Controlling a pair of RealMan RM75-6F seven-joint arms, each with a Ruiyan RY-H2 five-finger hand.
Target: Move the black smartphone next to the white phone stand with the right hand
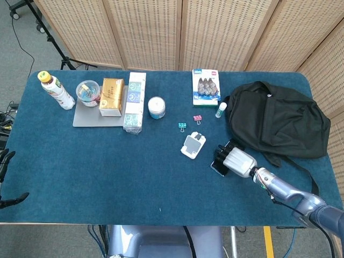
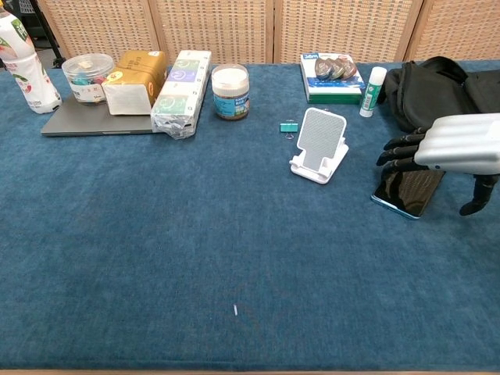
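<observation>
The black smartphone (image 2: 405,193) lies flat on the blue cloth, to the right of the white phone stand (image 2: 319,144) with a gap between them. My right hand (image 2: 447,145) reaches in from the right, its dark fingers (image 2: 401,152) stretched out flat over the phone's far end and touching it. Its thumb hangs down to the right, off the phone. In the head view the phone (image 1: 218,167) shows partly under the right hand's fingers, right of the stand (image 1: 192,145). Only the fingers of my left hand (image 1: 13,201) show, spread at the left edge, holding nothing.
A black backpack (image 1: 277,118) lies close behind the right hand. A glue stick (image 2: 374,91) and a boxed set (image 2: 331,76) stand behind the stand, with a teal binder clip (image 2: 289,126) to its left. A jar (image 2: 230,91), boxes and a bottle fill the back left.
</observation>
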